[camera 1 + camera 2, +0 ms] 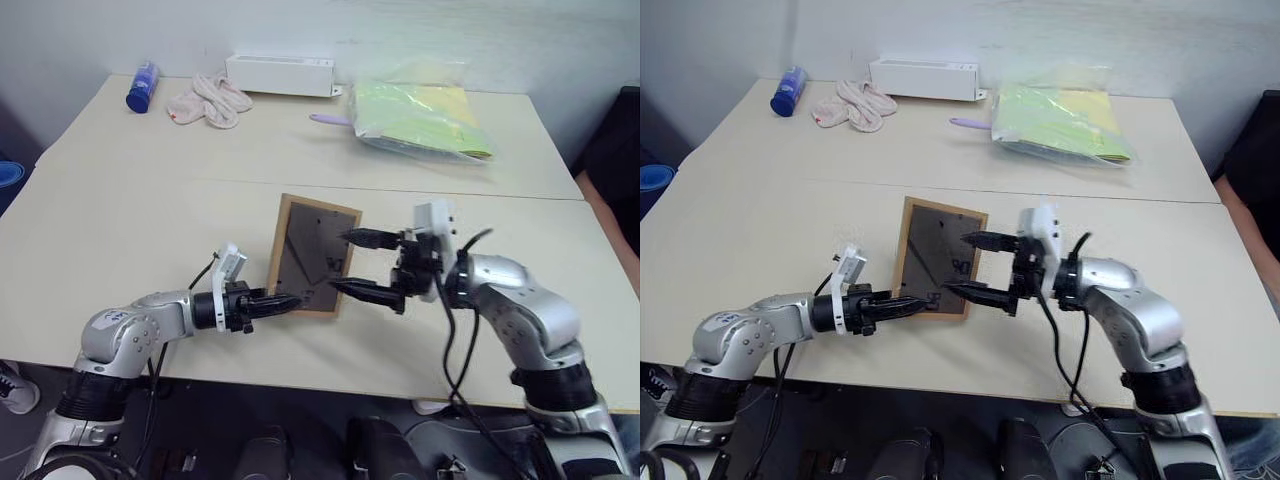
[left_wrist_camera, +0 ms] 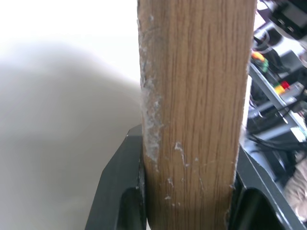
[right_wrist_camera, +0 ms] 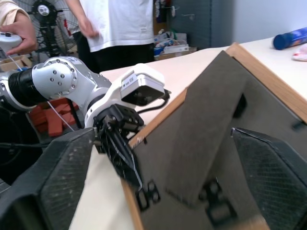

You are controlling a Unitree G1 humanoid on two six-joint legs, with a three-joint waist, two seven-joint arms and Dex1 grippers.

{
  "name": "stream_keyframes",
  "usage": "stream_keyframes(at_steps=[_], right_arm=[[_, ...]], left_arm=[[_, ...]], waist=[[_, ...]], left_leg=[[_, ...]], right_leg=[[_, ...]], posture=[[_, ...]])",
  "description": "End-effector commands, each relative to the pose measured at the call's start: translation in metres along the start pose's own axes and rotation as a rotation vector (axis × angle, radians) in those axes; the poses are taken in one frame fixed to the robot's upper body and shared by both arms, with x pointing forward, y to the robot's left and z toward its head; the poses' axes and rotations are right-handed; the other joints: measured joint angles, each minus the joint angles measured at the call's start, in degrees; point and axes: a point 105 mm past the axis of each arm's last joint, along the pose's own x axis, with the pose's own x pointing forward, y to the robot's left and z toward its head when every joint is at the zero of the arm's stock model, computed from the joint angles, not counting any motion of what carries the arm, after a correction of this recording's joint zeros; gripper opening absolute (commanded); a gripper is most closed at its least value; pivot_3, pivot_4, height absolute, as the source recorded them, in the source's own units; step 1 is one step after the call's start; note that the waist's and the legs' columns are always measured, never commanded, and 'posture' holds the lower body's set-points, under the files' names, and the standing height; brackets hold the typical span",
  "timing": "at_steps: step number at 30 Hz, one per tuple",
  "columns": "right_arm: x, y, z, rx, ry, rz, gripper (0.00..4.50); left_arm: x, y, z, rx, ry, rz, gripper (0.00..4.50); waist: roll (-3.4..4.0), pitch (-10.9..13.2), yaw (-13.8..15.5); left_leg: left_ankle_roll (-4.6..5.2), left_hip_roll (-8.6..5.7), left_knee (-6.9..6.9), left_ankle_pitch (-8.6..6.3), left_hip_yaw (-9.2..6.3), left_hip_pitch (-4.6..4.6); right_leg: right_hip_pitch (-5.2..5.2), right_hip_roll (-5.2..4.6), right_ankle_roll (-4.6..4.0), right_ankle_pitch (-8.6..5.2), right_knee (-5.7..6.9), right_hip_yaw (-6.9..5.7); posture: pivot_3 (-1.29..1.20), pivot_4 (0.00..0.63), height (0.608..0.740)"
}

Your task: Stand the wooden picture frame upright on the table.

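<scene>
The wooden picture frame [image 1: 308, 255] is over the near part of the table [image 1: 150, 200], tilted, with its dark backing toward me. My left gripper [image 1: 290, 300] is shut on the frame's lower light-wood edge; that edge [image 2: 192, 96] sits squeezed between its two black fingers. My right gripper [image 1: 362, 265] is open at the frame's right side, one finger high and one low, with nothing gripped. In the right wrist view the fold-out easel stand [image 3: 206, 139] lies between the spread fingers, swung a little off the backing. The picture side is hidden.
At the table's far edge are a blue bottle [image 1: 142, 86], a pinkish cloth [image 1: 210, 100], a white box [image 1: 280, 74], a purple pen [image 1: 328, 119] and a yellow-green plastic bag [image 1: 420, 118]. A person in a white shirt [image 3: 120, 24] stands beyond the table.
</scene>
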Motion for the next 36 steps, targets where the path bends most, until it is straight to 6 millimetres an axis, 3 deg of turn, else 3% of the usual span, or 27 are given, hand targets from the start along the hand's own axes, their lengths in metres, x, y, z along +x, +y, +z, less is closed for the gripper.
stream_keyframes(at_steps=[1,7,10,16,22,27,31,34,36], right_arm=[[0.016,-0.005,0.005,-0.039,-0.021,0.028,4.48],[0.031,0.007,-0.002,-0.044,-0.001,0.142,4.48],[0.022,0.022,0.0,-0.038,0.0,0.219,4.48],[0.003,0.031,0.0,-0.105,0.017,0.252,4.48],[-0.003,0.038,0.002,-0.288,-0.003,0.282,4.48],[-0.019,0.019,-0.005,-0.52,0.022,0.194,4.48],[-0.04,0.001,0.005,-0.631,-0.011,0.086,4.48],[-0.059,-0.006,0.022,-0.792,-0.038,0.009,4.48],[-0.064,-0.008,0.022,-0.876,-0.011,-0.002,4.48]], left_arm=[[0.002,-0.015,0.008,0.09,0.008,-0.071,1.29],[0.003,-0.015,0.009,0.074,-0.001,-0.072,1.29],[0.001,-0.015,0.014,0.012,-0.04,-0.071,1.29],[-0.006,-0.016,0.025,-0.076,-0.075,-0.076,1.29],[-0.011,-0.024,0.028,-0.181,-0.073,-0.139,1.29],[-0.016,-0.033,0.031,-0.362,-0.009,-0.208,1.29],[-0.024,-0.033,0.023,-0.508,0.131,-0.202,1.29],[-0.031,-0.034,0.028,-0.557,0.128,-0.23,1.29],[-0.035,-0.034,0.031,-0.593,0.128,-0.236,1.29]], waist=[[0.0,0.0,-0.05],[0.0,0.0,-0.13],[0.0,0.0,-0.05],[0.0,0.0,0.01],[0.0,0.0,-0.29],[-0.01,0.0,-0.12],[-0.03,0.02,-0.07],[-0.02,0.02,-0.24],[-0.03,0.02,-0.23]], left_leg=[[0.01,0.0,0.0,0.0,0.0,-0.02],[0.03,0.0,-0.01,0.02,-0.01,-0.04],[0.04,0.0,-0.02,0.01,-0.02,-0.04],[0.1,0.0,0.01,-0.02,-0.07,-0.13],[0.06,0.0,-0.01,0.0,-0.06,-0.1],[0.05,-0.01,0.01,0.0,-0.06,-0.09],[0.06,-0.04,0.04,0.01,-0.06,-0.09],[0.06,-0.04,0.03,0.01,-0.07,-0.09],[0.04,-0.02,0.04,0.02,-0.08,-0.08]], right_leg=[[-0.01,0.0,0.0,0.0,0.01,-0.01],[-0.03,0.0,0.01,0.01,0.24,-0.03],[-0.03,0.0,0.01,0.01,0.24,-0.03],[-0.04,-0.02,0.04,0.02,0.19,-0.07],[-0.04,0.01,0.03,0.02,0.22,-0.07],[-0.03,0.01,0.04,0.02,0.23,-0.07],[-0.02,0.02,0.04,0.02,0.24,-0.08],[-0.02,0.0,0.04,0.02,0.23,-0.06],[-0.02,0.0,0.04,0.02,0.23,-0.07]], posture=[[0.0,0.15,0.74],[0.0,0.15,0.74],[0.0,0.15,0.74],[0.0,0.15,0.74],[0.0,0.15,0.74],[0.0,0.15,0.74],[0.0,0.15,0.74],[0.0,0.15,0.74],[0.0,0.15,0.74]])
